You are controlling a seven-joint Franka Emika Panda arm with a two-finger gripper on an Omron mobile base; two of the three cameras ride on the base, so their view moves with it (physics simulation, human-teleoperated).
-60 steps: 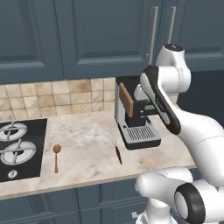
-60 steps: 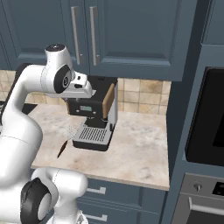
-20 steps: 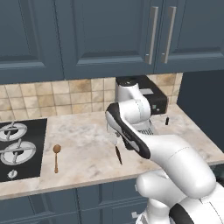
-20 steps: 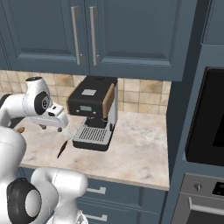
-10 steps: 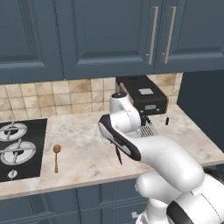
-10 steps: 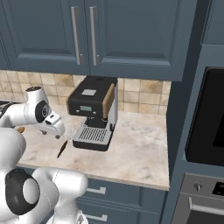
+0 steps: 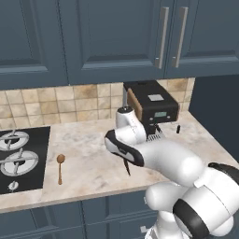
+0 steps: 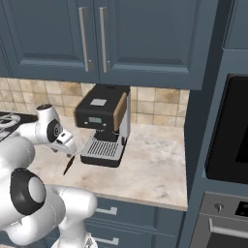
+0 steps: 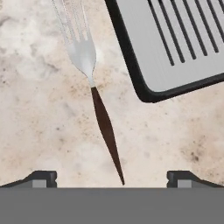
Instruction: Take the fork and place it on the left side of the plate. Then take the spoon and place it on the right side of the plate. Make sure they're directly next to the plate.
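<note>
Gripper hovering wide open over the fork, nothing held.

I'm looking straight down at the fork [image 9: 98, 100] lying flat on the desk [image 9: 39, 122]: silver tines pointing away from me, dark handle tip ending between my two fingertips [image 9: 43, 178]. My gripper [image 9: 111, 179] is spread as wide as it goes, holding nothing and clear of the fork. The fork is sitting just beside the coffee machine's drip tray [image 9: 175, 39], not touching it. From the left base camera, the fork handle [image 7: 126, 168] is showing just under my arm, near the desk's front edge. The spoon [image 7: 60, 167] is lying well apart to the left, beside the hob [image 7: 18, 158], bowl toward the wall.
</note>
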